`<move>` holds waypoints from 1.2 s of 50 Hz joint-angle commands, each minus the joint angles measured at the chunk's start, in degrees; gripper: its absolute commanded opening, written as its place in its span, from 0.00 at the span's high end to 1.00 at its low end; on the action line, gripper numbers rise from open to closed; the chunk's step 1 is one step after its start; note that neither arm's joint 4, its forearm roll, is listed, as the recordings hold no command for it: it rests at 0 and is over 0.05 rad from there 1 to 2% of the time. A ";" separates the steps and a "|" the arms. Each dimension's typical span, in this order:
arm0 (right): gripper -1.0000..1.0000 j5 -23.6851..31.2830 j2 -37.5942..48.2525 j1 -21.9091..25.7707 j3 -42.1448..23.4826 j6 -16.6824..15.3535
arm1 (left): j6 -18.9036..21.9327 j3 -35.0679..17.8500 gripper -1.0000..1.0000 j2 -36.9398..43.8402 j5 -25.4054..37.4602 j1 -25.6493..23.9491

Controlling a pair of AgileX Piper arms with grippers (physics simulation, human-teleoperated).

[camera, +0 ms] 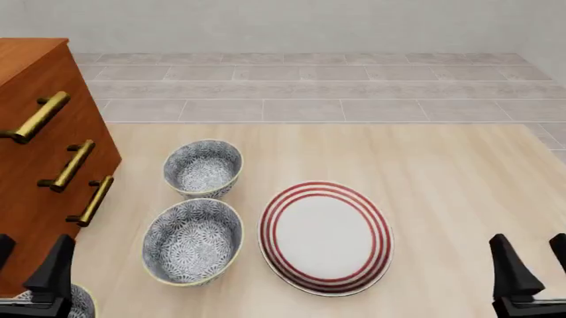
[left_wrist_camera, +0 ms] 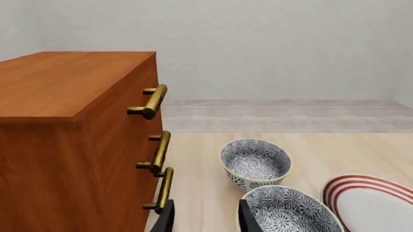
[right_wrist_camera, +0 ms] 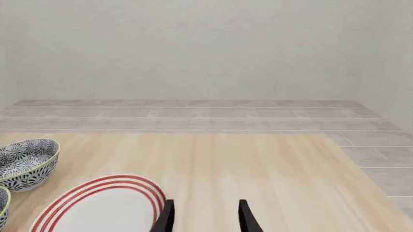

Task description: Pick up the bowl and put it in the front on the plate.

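Note:
Two alike blue-grey floral bowls stand left of centre on the wooden table: a nearer bowl (camera: 193,241) (left_wrist_camera: 290,210) and a farther bowl (camera: 203,167) (left_wrist_camera: 255,163) (right_wrist_camera: 26,162). A sliver of a third bowl (camera: 79,302) shows under my left gripper. The red-ringed white plate (camera: 325,237) (left_wrist_camera: 374,203) (right_wrist_camera: 103,205) lies empty just right of the nearer bowl. At the near left edge my left gripper (camera: 31,255) (left_wrist_camera: 205,213) is open, holding nothing. My right gripper (camera: 529,250) (right_wrist_camera: 205,213) is open at the near right, right of the plate.
A tall brown wooden cabinet (camera: 36,152) (left_wrist_camera: 65,125) with three brass handles (camera: 71,165) stands at the left, close beside the bowls and my left gripper. Beyond the table's far edge are a grey tiled floor (camera: 309,86) and a pale wall.

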 commanded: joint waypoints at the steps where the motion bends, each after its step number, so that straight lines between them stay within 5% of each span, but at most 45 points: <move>1: 0.00 -1.20 1.66 0.25 -0.10 -0.25 | -0.01 -0.15 0.00 0.22 -0.02 0.00; 11: 0.00 -8.09 14.49 1.12 -4.72 -0.22 | 0.00 -0.15 0.00 0.21 -0.02 -0.01; 36: 0.00 -17.79 46.77 13.70 -20.78 0.65 | -0.01 -0.15 0.00 0.21 -0.02 0.00; 46: 0.00 -14.77 55.13 19.20 -29.44 2.36 | 0.00 -0.15 0.00 0.22 -0.02 0.00; 60: 0.00 -9.40 68.96 21.16 -43.91 5.44 | 0.00 -0.15 0.00 0.22 -0.02 0.00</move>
